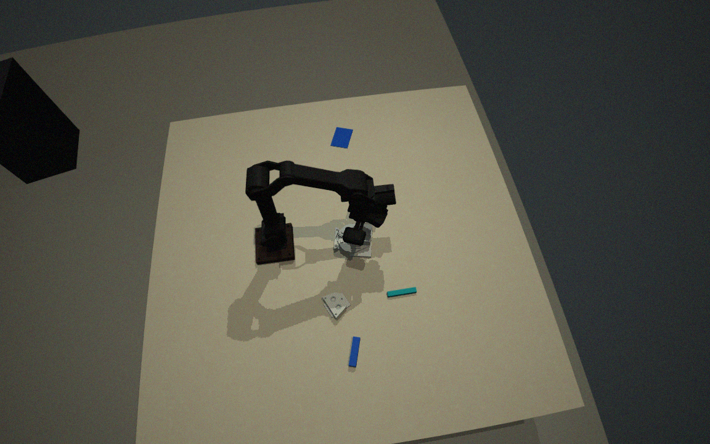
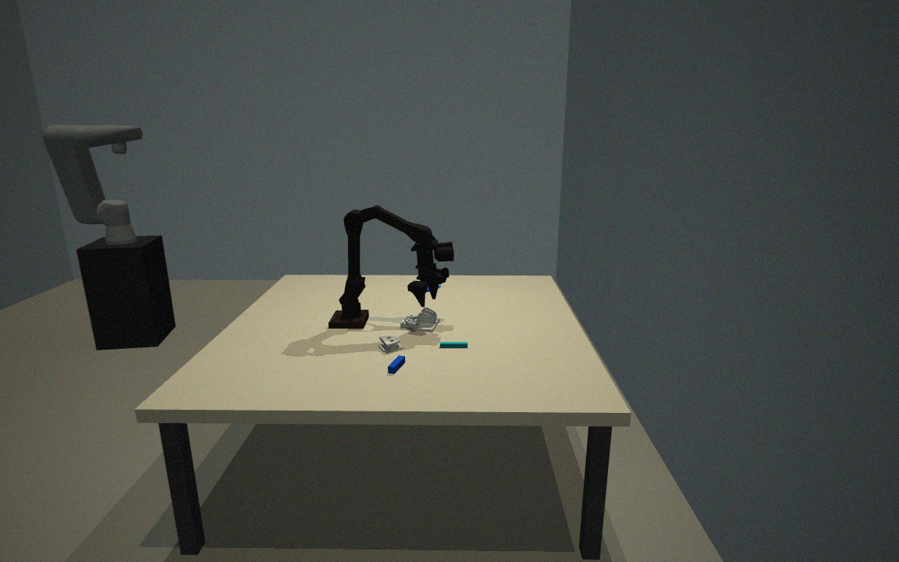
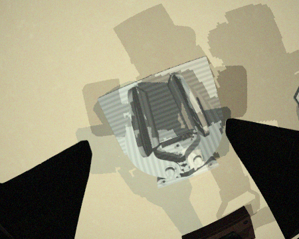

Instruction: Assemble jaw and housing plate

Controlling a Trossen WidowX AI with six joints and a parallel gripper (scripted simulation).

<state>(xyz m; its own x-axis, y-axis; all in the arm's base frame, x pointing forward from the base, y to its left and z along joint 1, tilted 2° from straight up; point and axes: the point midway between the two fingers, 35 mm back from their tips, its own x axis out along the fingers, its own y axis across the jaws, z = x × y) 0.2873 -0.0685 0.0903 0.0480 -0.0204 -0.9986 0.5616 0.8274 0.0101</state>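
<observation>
The pale ribbed base (image 3: 204, 71) (image 1: 367, 253) lies on the table under my gripper. On it, in the wrist view, stand the left jaw (image 3: 140, 123) and the right jaw (image 3: 186, 99), side by side with a gap between. Two round stubs (image 3: 170, 171) (image 3: 197, 160) show at their near ends; I cannot tell whether both jaws are fully seated or the teeth mesh. My gripper (image 3: 159, 137) (image 2: 428, 300) is open wide and empty, above the base, one finger on each side. The housing plate (image 1: 336, 304) (image 2: 389, 342) lies apart, toward the front; its edge shows at the wrist view's right.
A teal bar (image 1: 402, 292) (image 2: 453, 345) lies right of the housing plate. A blue bar (image 1: 354, 351) (image 2: 396, 364) lies in front of it. A flat blue square (image 1: 341, 137) lies behind the arm. The arm's foot (image 1: 275, 254) (image 3: 222, 229) stands left of the base in the top view.
</observation>
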